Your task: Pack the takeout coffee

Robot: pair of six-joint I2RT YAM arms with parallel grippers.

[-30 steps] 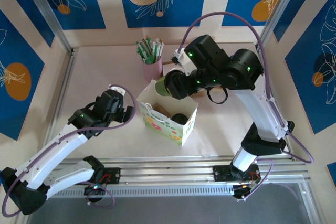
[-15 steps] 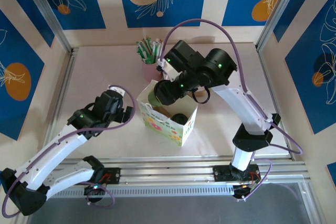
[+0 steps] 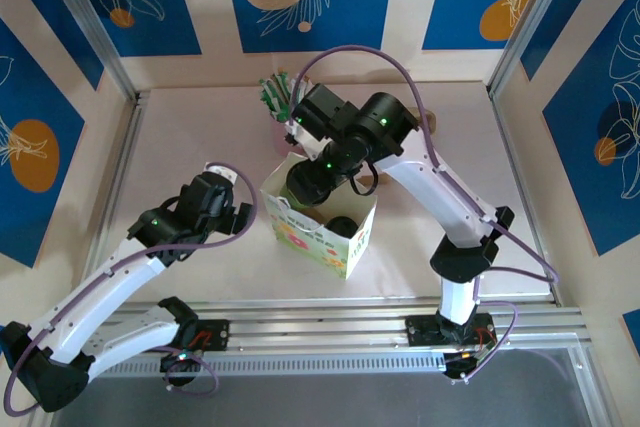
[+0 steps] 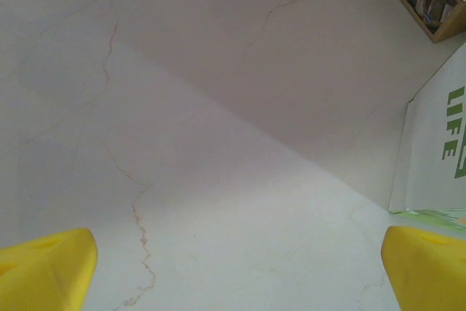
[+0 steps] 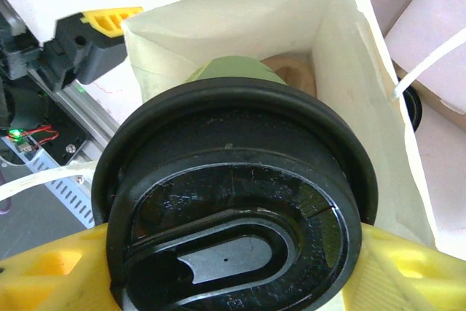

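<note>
The takeout coffee fills the right wrist view: a black lid (image 5: 233,202) on a green body (image 5: 233,72). My right gripper (image 5: 233,282) is shut on it, with yellow fingers (image 5: 51,274) on either side of the lid. The cup hangs over the open mouth of the white paper bag (image 5: 349,49), bottom pointing in. From above, the right gripper (image 3: 305,182) sits over the back of the bag (image 3: 310,242). My left gripper (image 3: 235,209) stands open above bare table just left of the bag (image 4: 437,151), with nothing between its fingers (image 4: 44,271).
A pink cup of green-and-white sticks (image 3: 282,99) stands behind the bag, close to the right arm. A dark round item (image 3: 343,226) lies inside the bag. A wooden box (image 4: 422,1) sits behind the bag. Aluminium rails border the table.
The right arm has lowered the cup over the bag's open mouth, with only a small shift sideways. The left arm has stayed still.
</note>
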